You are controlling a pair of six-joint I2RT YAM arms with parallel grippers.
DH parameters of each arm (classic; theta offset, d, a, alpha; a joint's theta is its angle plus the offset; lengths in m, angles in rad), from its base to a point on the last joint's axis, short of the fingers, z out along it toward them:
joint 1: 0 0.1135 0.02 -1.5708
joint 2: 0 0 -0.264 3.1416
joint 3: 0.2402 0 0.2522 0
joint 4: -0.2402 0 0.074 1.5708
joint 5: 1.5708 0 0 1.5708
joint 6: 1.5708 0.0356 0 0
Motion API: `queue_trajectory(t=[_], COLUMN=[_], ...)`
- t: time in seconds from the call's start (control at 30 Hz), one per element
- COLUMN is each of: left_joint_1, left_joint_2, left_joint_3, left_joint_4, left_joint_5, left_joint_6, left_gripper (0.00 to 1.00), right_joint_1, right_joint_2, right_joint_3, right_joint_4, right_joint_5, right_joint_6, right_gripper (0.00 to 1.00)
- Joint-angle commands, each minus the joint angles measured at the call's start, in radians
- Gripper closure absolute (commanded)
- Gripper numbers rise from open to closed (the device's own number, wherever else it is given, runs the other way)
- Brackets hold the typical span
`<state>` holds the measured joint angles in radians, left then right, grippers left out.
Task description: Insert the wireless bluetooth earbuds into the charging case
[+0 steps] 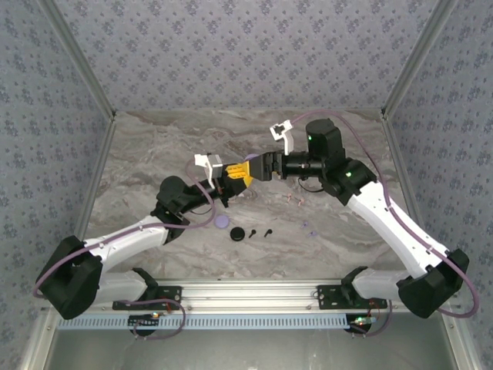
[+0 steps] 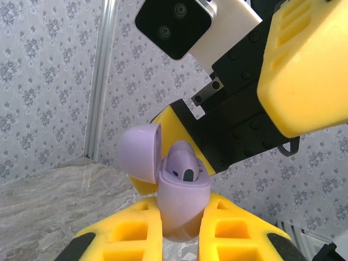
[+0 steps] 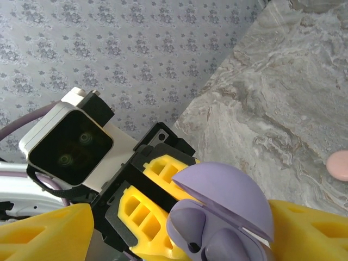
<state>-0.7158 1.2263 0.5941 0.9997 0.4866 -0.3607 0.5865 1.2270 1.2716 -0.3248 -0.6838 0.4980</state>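
Your left gripper [image 2: 182, 231] is clamped on the lower body of the purple charging case [image 2: 184, 204]. It holds the case up off the surface [image 1: 154, 154], with the lid [image 2: 140, 153] swung open to the left of its fingers. A purple earbud [image 2: 182, 165] sits in the case's well, just above the left gripper's fingertips.

Your right gripper [image 3: 179, 217] meets the left one head-on with its jaws apart, one yellow finger on each side of the open case. One finger [image 3: 46, 234] stands clear of the case; you cannot tell whether the other touches the lid.

On the surface below both grippers lie a purple round case [image 1: 223, 222] and a black round case [image 1: 237, 233], with two black earbuds [image 1: 252, 233] just beside it. Pale pink earbuds [image 1: 293, 199] lie under the right gripper.
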Motion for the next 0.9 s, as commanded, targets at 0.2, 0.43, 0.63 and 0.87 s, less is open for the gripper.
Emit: queue_trajectory(t=[0.2,0.43,0.63,0.87], left_joint_1=[0.003,0.003,0.007,0.08], left_joint_2=[0.012,0.015,0.018,0.134], left_joint_3=[0.016,0.016,0.034,0.11], left_joint_4=[0.004,0.003,-0.106,-0.292], left_joint_5=[0.012,0.014,-0.081,-0.108], left_joint_6=[-0.012,-0.017,-0.012,-0.109], left_gripper=[1.0,1.0,1.0,1.0], right_joint_1=[0.019,0.025,0.022,-0.04], right_joint_2=[-0.139,-0.126,-0.175,-0.263], right_joint_3=[-0.071,-0.067,-0.026,-0.131], right_joint_4=[0.156,0.125,-0.136,-0.354], right_joint_5=[0.014,0.042,0.405,0.781], right_joint_6=[-0.058,-0.091,-0.15,-0.004], right_gripper=[0.16,0.16,0.16,0.15])
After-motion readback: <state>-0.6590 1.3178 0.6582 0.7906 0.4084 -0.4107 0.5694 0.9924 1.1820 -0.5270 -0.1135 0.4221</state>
